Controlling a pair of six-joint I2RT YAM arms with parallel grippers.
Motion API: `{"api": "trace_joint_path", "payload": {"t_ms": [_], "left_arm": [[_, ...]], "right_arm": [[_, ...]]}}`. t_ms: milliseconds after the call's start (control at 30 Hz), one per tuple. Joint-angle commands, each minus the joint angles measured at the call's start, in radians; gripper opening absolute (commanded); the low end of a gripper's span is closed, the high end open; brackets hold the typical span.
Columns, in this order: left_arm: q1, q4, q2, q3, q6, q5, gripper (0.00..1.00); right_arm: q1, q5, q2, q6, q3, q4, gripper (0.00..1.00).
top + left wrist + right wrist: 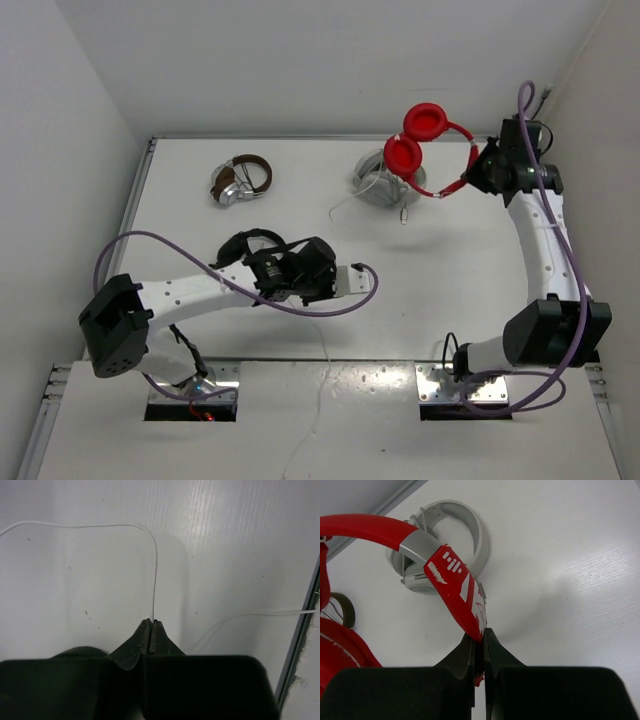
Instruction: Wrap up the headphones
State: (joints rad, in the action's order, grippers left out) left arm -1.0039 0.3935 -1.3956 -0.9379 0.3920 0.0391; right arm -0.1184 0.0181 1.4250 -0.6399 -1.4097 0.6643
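The red headphones hang in the air over the far right of the table. Their two round earcups are to the left of my right gripper. That gripper is shut on the red headband, which runs up and to the left from the gripper in the right wrist view. My left gripper is shut on the thin white cable low over the table. The cable rises from the jaws and bends off to the left. The left gripper shows in the top view at mid table.
A grey-white pair of headphones lies under the red pair and also shows in the right wrist view. A brown and silver pair lies at the far left. A black pair lies beside the left arm. A second cable strand runs toward the table edge.
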Motion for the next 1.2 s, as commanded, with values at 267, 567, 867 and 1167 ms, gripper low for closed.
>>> {"api": "trace_joint_path", "payload": {"t_ms": [267,567,867,1167], "left_arm": [[0.063,-0.008,0.041,-0.275,0.133,0.401,0.0],[0.172,-0.125,-0.02,-0.429,-0.108,0.407,0.0],[0.28,-0.146,-0.109,-0.564,-0.124,0.295,0.0],[0.372,-0.277,-0.131,-0.611,-0.105,0.091,0.0]], "right_arm": [[0.229,0.255,-0.04,0.022,0.006,-0.144,0.0],[0.293,0.135,-0.083,0.166,0.092,-0.198,0.0],[0.321,-0.053,-0.103,0.31,0.133,-0.2,0.0],[0.321,-0.151,-0.132,0.411,0.181,-0.17,0.0]]}}
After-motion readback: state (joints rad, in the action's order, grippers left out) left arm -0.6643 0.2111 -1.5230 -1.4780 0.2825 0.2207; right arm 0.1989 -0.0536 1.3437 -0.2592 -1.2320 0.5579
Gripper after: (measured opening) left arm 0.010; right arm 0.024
